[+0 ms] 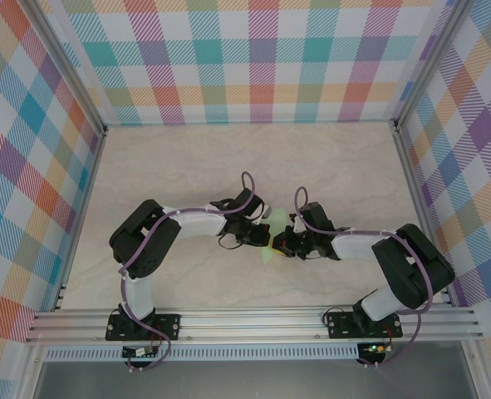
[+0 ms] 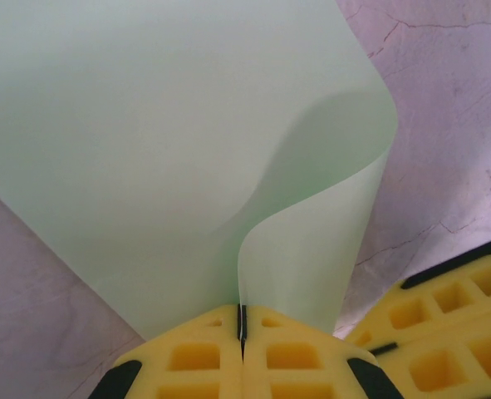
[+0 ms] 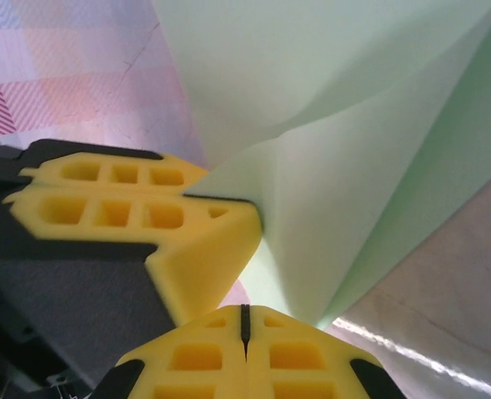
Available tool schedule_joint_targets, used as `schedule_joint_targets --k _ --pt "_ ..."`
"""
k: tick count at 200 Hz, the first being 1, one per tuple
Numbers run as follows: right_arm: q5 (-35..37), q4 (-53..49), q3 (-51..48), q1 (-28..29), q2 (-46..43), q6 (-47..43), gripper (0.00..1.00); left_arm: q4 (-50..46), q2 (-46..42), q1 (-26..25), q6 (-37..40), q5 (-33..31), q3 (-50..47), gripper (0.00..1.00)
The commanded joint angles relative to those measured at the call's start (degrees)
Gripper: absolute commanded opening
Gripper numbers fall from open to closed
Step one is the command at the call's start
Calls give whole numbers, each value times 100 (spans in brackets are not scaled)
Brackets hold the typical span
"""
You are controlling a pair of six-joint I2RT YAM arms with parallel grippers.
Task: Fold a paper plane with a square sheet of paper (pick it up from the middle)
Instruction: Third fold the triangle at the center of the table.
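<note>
Pinching the thin pale-green square sheet of paper (image 2: pixel 145 125) at one edge, the left hand (image 2: pixel 242 320) has its yellow fingers pressed fully together, and the sheet comes straight out of the slit between them. From this grip the paper spreads toward 12 o'clock in the left wrist view, and its free flap bends over in a soft curve at 2 o'clock. No sharp crease is visible there, so the folding seems to be at an early step.

The right hand (image 3: pixel 245 320) is closed completely as well, with its tips just beside the lower end of the sheet, but whether paper is caught between them cannot be told.

Seen from above, the sheet is at the middle of the beige marbled table (image 1: pixel 187 166), where the left hand reaches it from 9 o'clock and the right from 3 o'clock. Probably the hands stand so close because one must fix the sheet while the other brings a flap over.
</note>
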Motion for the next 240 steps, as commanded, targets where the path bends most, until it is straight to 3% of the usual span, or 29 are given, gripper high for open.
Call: schedule_joint_targets --k 1,50,110,154,187,240 --pt "-1 53 120 -10 217 -202 0 -227 212 0 123 35 107 3" --pt "298 -180 96 -13 334 -293 0 -352 235 0 198 -18 143 2" --pt "87 -363 268 -251 -142 -385 0 -377 260 0 213 -27 140 2" --pt "-40 -294 453 -338 276 -488 0 -389 276 -2 218 -10 167 2" --pt "325 -572 434 -364 527 -616 0 -387 284 1 210 -11 165 2" --pt "240 -740 488 -498 326 -731 0 -430 250 4 234 -22 131 2"
